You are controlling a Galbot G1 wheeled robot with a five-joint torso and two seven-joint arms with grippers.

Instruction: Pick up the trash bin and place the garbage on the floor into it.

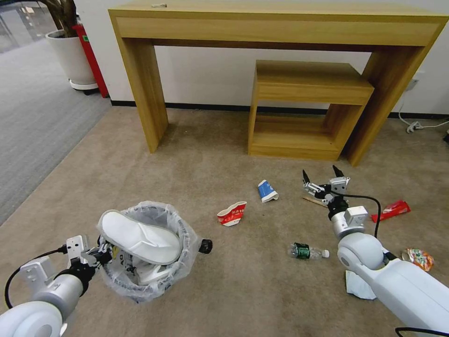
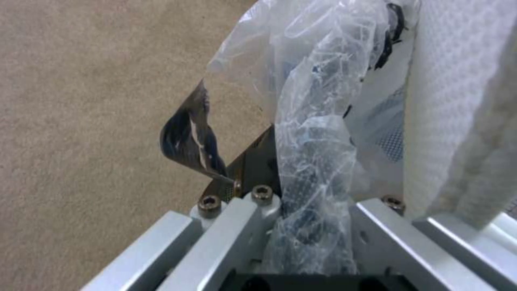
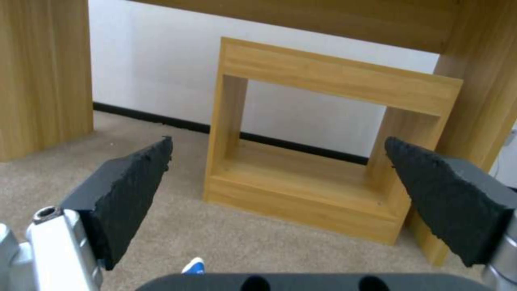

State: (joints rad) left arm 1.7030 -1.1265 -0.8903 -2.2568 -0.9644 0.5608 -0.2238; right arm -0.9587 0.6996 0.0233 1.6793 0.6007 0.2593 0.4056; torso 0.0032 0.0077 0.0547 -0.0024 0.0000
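The small round black trash bin (image 1: 146,276), lined with a crinkly translucent plastic bag puffed over its rim, is seen at about seven o'clock in the head view, tilted with its mouth turned toward the camera. Its left rim is clamped by the left gripper (image 1: 104,255); in the left wrist view the bunched liner (image 2: 315,169) is pinched between the metal fingers (image 2: 237,230). A white slipper (image 1: 140,238) is lodged across the bin's mouth. The right gripper (image 1: 325,176) is held above the beige short-pile carpet floor (image 1: 196,164) at about three o'clock, its black pads (image 3: 129,194) spread wide apart with nothing between them. Litter is scattered on the carpet: a crushed red paper cup (image 1: 231,214) near the centre, a crushed blue paper cup (image 1: 267,191) at one o'clock from it, a clear green-label bottle (image 1: 306,252) at four o'clock, a thin wooden stick (image 1: 312,201) just beside the right gripper, and a red wrapper (image 1: 391,210) farther toward three o'clock. A light wooden desk (image 1: 280,28) with a small open wooden shelf unit (image 1: 299,112) beneath it is placed at twelve o'clock against the white wall.
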